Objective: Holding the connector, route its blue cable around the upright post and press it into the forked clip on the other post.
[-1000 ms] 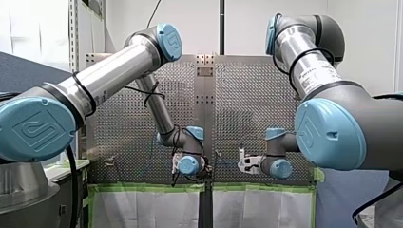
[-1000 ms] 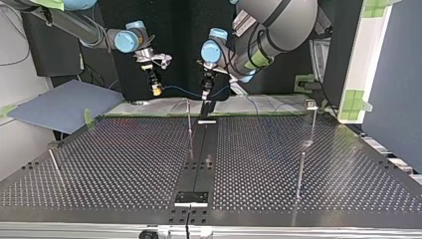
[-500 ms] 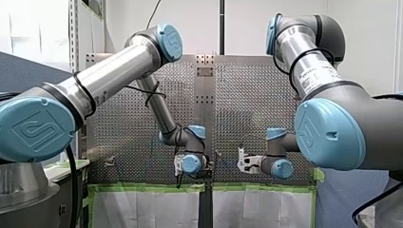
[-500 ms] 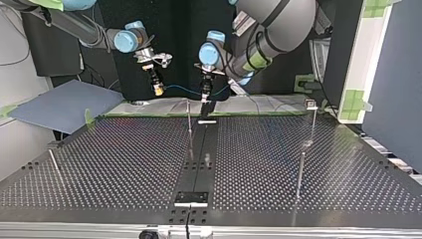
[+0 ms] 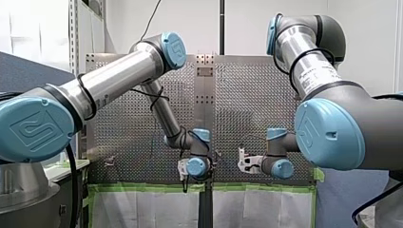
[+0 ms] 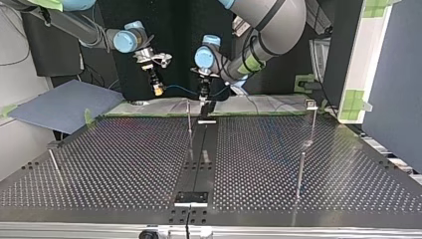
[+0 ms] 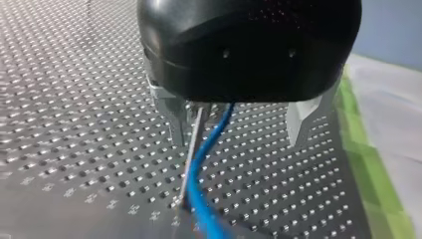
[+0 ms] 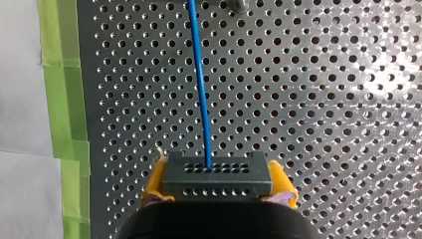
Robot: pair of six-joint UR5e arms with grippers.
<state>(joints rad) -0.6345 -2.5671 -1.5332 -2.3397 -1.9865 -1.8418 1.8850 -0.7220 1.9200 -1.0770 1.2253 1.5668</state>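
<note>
Seen from across the perforated tabletop [image 6: 114,164], my right arm is reaching in at the top view's left, and my right claw [image 6: 158,89] is hanging above the tabletop's far edge. In its wrist view the yellow pads [image 8: 154,181] are clamping a dark grey connector [image 8: 217,175] from both sides. The blue cable [image 8: 200,84] is leaving the connector's face and running straight ahead over the holes. A strip of green tape [image 8: 64,99] is lying along the tabletop's edge beside it.

Further right in the top view, the cable is stretching across between the two claws, passing close to the top of a thin upright post [image 6: 189,117] near the middle. Just beside that post, my left claw [image 6: 203,97] is pointing down at the tabletop. In its own wrist view the metal fingers [image 7: 171,117] are standing well apart, clamping nothing. The cable is passing between them, close to one finger, and the post is rising just beside it.

Far to the right, a second post is carrying the forked clip [image 6: 311,104], which is sitting well apart from both claws and from the cable.
</note>
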